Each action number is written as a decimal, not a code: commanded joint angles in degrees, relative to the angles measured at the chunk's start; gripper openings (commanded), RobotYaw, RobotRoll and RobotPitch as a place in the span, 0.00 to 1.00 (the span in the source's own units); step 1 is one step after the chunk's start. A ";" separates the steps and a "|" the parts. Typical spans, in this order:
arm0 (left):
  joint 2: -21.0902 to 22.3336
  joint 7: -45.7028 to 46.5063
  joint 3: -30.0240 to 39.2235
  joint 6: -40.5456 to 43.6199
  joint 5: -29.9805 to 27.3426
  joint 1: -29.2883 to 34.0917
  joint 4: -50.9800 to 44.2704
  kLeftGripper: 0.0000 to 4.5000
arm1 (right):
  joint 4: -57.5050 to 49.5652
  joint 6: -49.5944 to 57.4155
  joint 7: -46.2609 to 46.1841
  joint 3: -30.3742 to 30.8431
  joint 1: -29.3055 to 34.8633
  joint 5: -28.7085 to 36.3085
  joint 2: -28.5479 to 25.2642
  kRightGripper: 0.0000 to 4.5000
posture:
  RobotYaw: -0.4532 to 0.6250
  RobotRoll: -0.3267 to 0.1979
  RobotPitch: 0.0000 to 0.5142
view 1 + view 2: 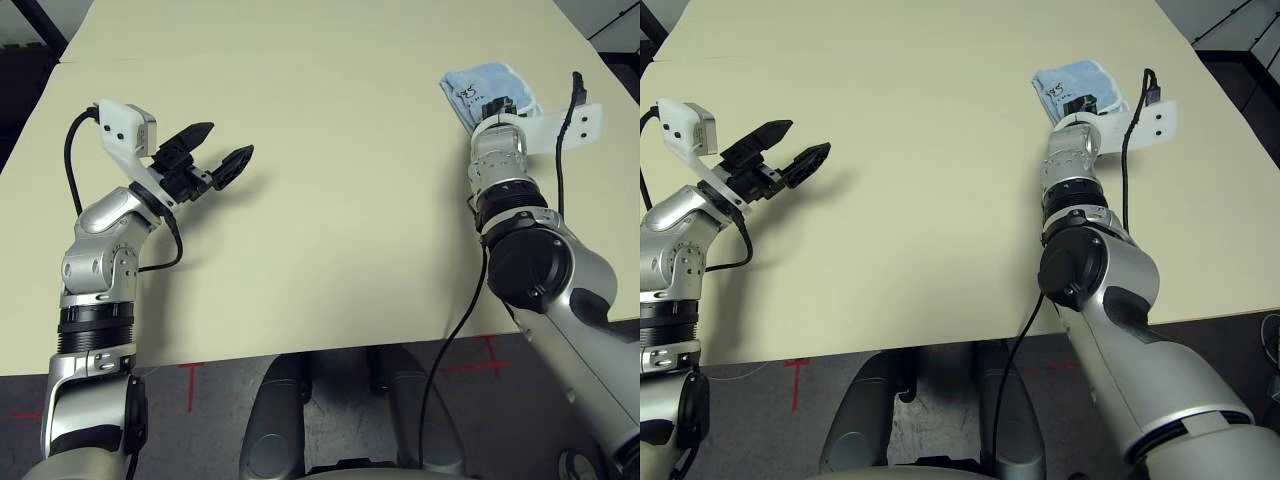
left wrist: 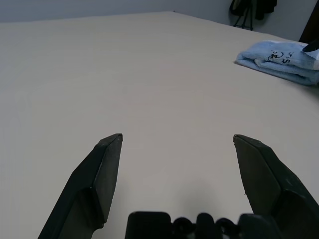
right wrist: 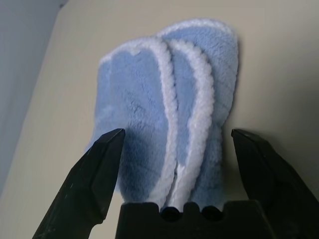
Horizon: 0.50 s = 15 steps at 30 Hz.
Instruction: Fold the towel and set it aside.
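towel [image 3: 169,114]: lying folded in layers at the far right of the tabletop [image 1: 330,150], looking already set aside
right pincer [image 3: 174,144]: standing spread around the towel's near end, not clamping it
left pincer [image 2: 177,149]: hovering spread and empty, well apart from the towel

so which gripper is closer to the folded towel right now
The right. The right gripper is at the towel, its open fingers either side of the folded cloth. The left gripper hangs open far across the table on the robot's left.
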 commanded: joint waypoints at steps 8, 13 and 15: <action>-1.50 -0.14 -0.98 -1.26 1.07 -0.88 1.47 1.00 | -34.91 27.93 2.04 15.24 15.83 -5.82 -6.70 0.99 | 0.35 0.62 0.43; -2.31 1.90 -0.64 -1.24 1.53 -0.66 1.35 1.00 | -30.24 25.30 17.39 24.17 15.48 -13.34 -13.08 0.99 | 0.36 0.62 0.42; -2.88 4.11 -0.41 -1.49 2.41 -0.41 1.45 1.00 | -25.97 20.08 25.34 27.31 14.74 -16.28 -14.49 0.99 | 0.37 0.62 0.42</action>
